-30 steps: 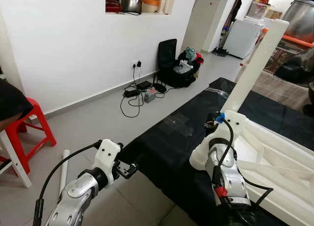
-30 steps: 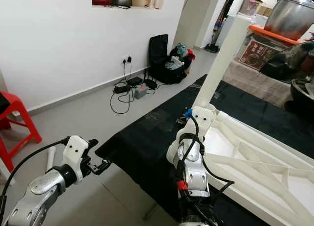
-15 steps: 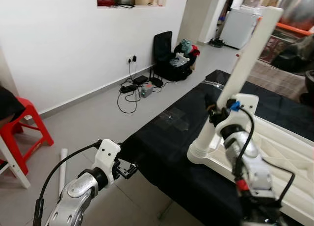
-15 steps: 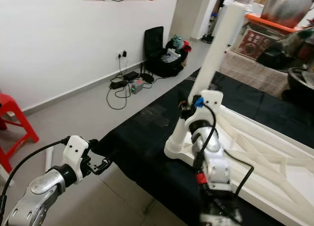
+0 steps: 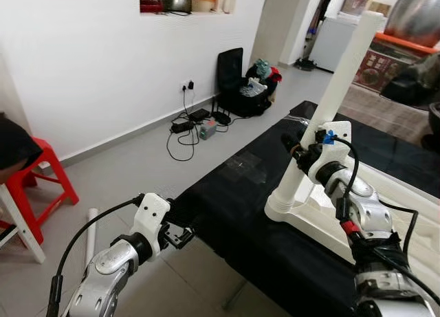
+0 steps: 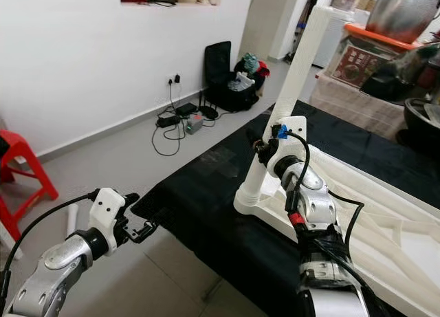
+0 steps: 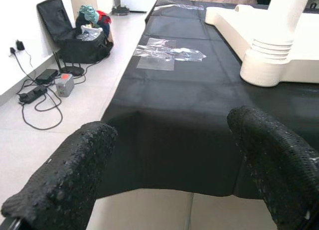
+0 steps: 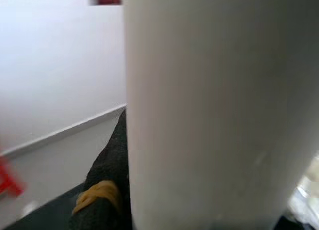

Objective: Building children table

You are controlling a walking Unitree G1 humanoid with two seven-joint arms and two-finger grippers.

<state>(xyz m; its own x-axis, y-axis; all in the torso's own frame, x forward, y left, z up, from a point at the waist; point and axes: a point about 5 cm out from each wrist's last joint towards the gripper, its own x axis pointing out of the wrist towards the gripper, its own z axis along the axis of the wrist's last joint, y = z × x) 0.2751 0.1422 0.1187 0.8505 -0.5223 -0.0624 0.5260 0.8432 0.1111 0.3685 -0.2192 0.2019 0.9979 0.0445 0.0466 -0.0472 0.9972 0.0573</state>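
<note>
On the black-draped worktop (image 5: 234, 214), the right pincer (image 5: 302, 146) clamps the tall white plastic table leg (image 5: 323, 117) standing in the upturned white tabletop (image 6: 357, 193), likely seating it firmly next, while the left pincer (image 7: 169, 175) hovers apart.

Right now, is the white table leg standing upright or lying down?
Upright, leaning slightly. The white table leg rises from its ribbed socket at the tabletop's corner, with the right gripper on it.
</note>
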